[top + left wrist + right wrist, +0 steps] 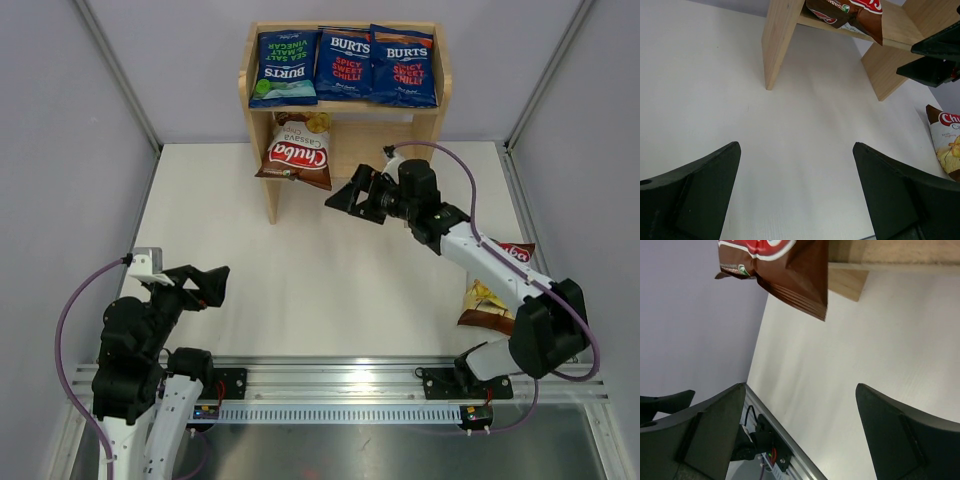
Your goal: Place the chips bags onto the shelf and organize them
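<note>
Since four of the five chips bags (343,62) already sit on the shelf (442,95) at 12 o'clock in the top view, your step is probably the last Chuba bag (488,305). It lies on the table (300,300) at 4 o'clock, partly under the right forearm (478,252). The right gripper (343,195) and left gripper (211,287) both gape wide, empty. Pinch that bag by a seam and lay it beside the shelved Chuba bag (298,155) — which overhangs the lower tier and wants nudging back. Up top you can read BURTS "Sea Salt & Malt Vinegar" once and "Spicy Sweet Chilli" twice.

In the left wrist view, "Chu" shows on the loose bag at 3 o'clock.

In the right wrist view, the overhanging bag hangs at 12 o'clock — its lettering is cropped.
</note>
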`<move>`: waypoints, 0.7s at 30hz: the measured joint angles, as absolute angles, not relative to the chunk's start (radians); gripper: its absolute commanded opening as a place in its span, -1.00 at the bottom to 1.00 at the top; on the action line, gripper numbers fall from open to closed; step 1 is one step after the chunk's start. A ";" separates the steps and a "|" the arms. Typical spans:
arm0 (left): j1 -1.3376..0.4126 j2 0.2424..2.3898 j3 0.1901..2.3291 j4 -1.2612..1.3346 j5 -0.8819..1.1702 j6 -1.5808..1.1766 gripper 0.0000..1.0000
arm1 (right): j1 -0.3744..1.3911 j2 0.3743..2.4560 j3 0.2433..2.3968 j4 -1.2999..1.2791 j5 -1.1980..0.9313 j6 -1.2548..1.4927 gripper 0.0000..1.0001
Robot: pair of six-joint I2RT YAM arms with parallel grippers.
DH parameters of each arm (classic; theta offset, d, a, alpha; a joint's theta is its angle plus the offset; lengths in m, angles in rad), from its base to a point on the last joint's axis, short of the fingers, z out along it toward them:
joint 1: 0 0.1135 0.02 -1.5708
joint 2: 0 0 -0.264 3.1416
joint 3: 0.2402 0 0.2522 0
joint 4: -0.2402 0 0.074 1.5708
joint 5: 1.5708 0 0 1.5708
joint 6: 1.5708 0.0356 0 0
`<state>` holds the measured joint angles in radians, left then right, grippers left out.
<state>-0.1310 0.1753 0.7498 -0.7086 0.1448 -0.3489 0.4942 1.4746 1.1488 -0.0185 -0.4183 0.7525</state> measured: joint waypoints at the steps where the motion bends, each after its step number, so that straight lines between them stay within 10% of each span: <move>1: -0.131 0.175 0.750 -0.709 0.145 -0.349 0.98 | 0.494 1.447 1.131 -0.039 -0.403 0.736 0.99; 14: -0.134 0.225 0.743 -0.704 0.145 -0.363 0.98 | 0.485 0.913 0.843 -0.429 0.057 0.619 0.99; 21: -0.154 0.360 0.742 -0.709 0.145 -0.366 0.98 | 0.282 1.040 0.870 -0.600 0.257 0.612 0.99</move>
